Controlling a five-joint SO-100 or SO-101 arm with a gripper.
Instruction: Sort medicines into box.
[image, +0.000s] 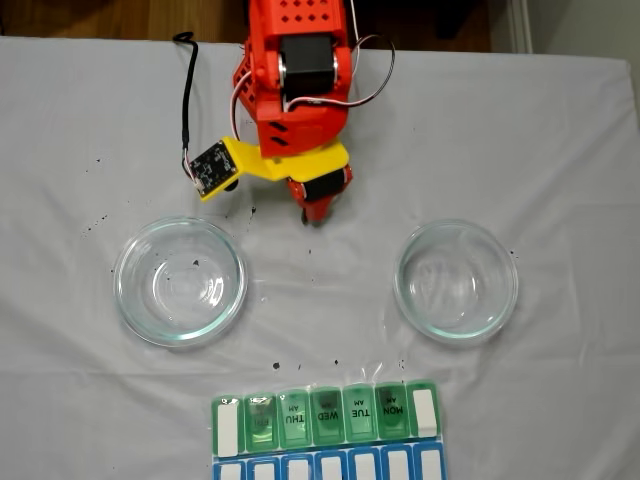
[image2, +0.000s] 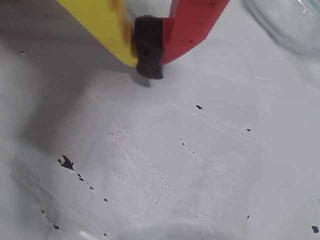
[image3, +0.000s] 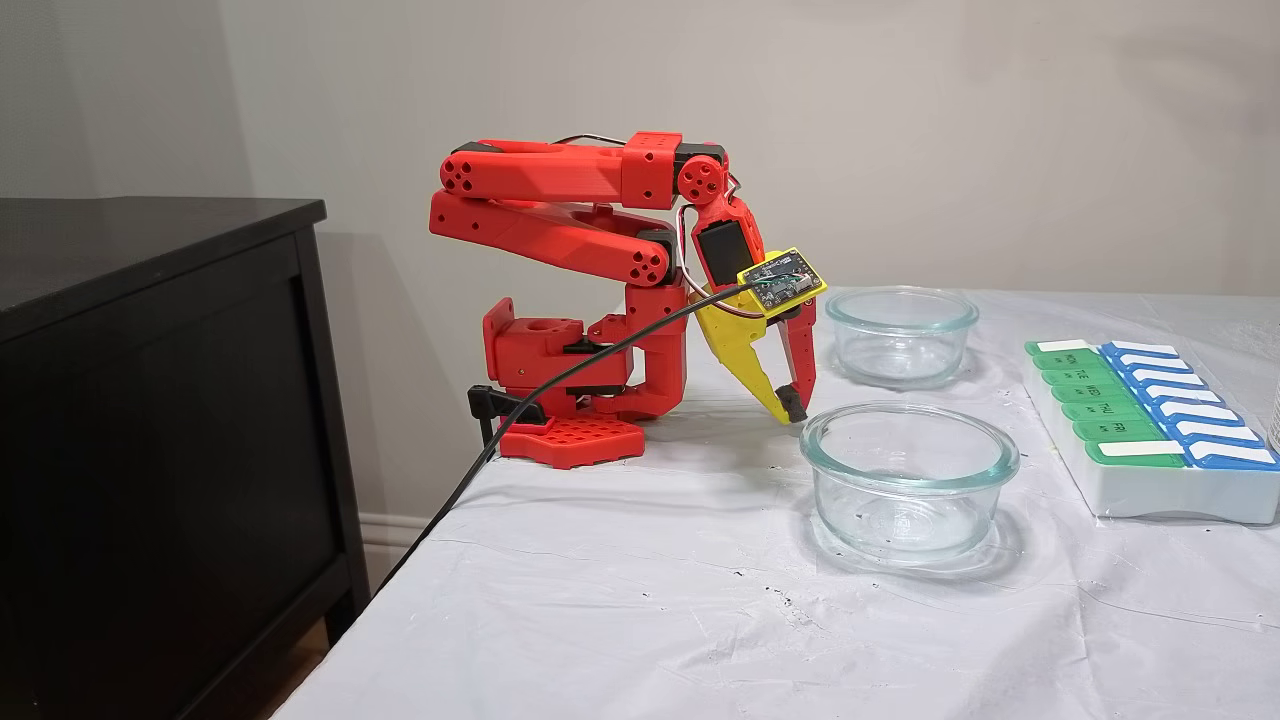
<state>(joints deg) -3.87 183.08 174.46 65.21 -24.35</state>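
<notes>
The medicines are out of view. The box (image: 325, 415) lies at the near table edge in a fixed view, a green row of shut lids marked MON to THU above a blue row; in the side fixed view the box (image3: 1150, 495) sits at the right. My gripper (image: 315, 212) (image3: 793, 410) hangs tip-down just above the cloth between the two dishes, close to the arm's base. In the wrist view the gripper (image2: 149, 70) is shut, its yellow and red fingers pressed together on their own black foam pad, nothing held.
Two round clear glass dishes, both empty, flank the gripper: the left dish (image: 120, 285) (image3: 905, 455) and the right dish (image: 402, 285) (image3: 900, 310). A white cloth with small dark specks covers the table (image: 320, 330). A black cable (image3: 560, 380) trails off the table edge beside a dark cabinet (image3: 150, 400).
</notes>
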